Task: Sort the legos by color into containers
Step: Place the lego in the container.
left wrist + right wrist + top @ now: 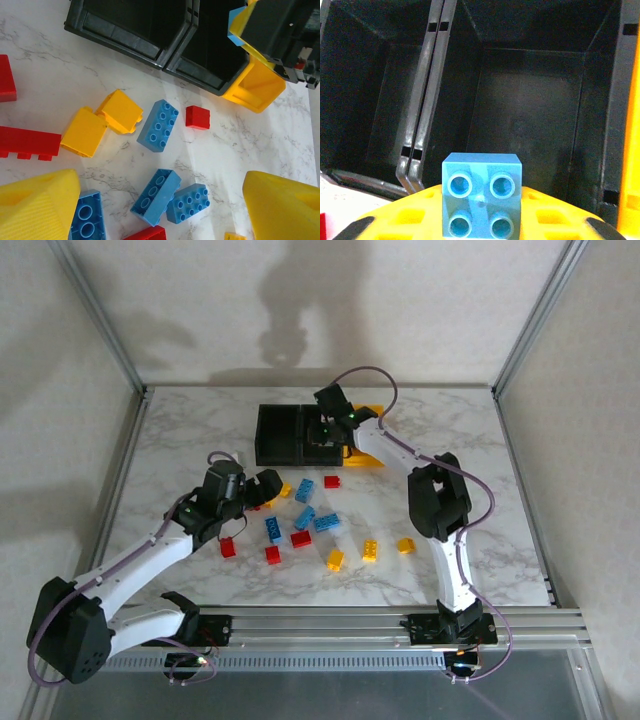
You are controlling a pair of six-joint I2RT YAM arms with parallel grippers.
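Note:
My right gripper (481, 212) is shut on a small blue lego (481, 195), studs toward the camera, above the middle black container (530, 100). From above, that gripper (325, 430) hangs over the row of containers: the left black one (277, 435), the middle one, and the yellow one (368, 455). My left gripper (160, 210) is open high over the table, left of the blue legos (156, 196), with nothing between its yellow fingers (35, 205). Loose legos lie around it: blue (304, 490), red (301, 538) and yellow (335, 559).
Red bricks (227, 548) lie by the left arm's wrist. Three yellow bricks (369, 550) sit to the left of the right arm's upper arm. Metal frame posts and white walls border the marble table (180, 440) on both sides.

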